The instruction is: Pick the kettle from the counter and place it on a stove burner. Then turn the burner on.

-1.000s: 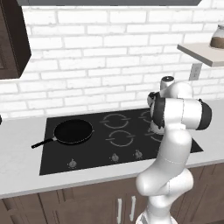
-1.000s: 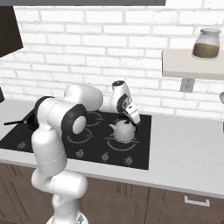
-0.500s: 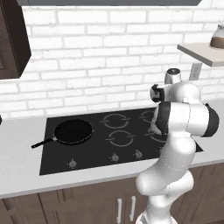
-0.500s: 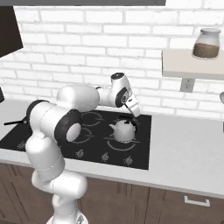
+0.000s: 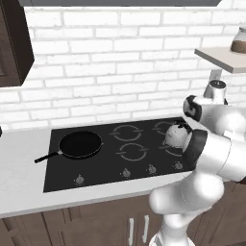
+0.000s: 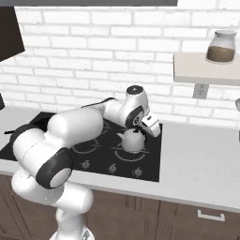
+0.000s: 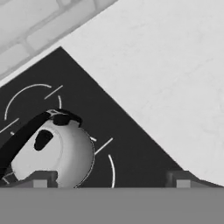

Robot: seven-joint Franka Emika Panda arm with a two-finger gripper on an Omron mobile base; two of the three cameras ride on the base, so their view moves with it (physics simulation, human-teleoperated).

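The white dome-shaped kettle [image 5: 177,135] [image 6: 132,140] [image 7: 57,153], with its dark handle and knob, stands upright on the front right stove burner [image 7: 112,169] of the black cooktop [image 6: 150,161]. My gripper [image 6: 151,125] [image 7: 110,180] hovers just above and to the right of it, open, with nothing between its wide-apart fingertips [image 7: 181,179]. In the hand view the kettle lies at the lower left, by the left fingertip. The light counter [image 6: 201,159] [image 7: 166,65] stretches to the right of the cooktop.
A black frying pan [image 5: 80,144] sits on the cooktop's left burner. A row of knobs [image 5: 126,172] [image 6: 112,168] runs along the cooktop's front. A brown glass jar [image 6: 221,47] stands on a wall shelf [image 6: 206,70] at the right. A brick wall is behind.
The gripper has opened and let go of the kettle, then risen slightly off it. The kettle stays on the burner.
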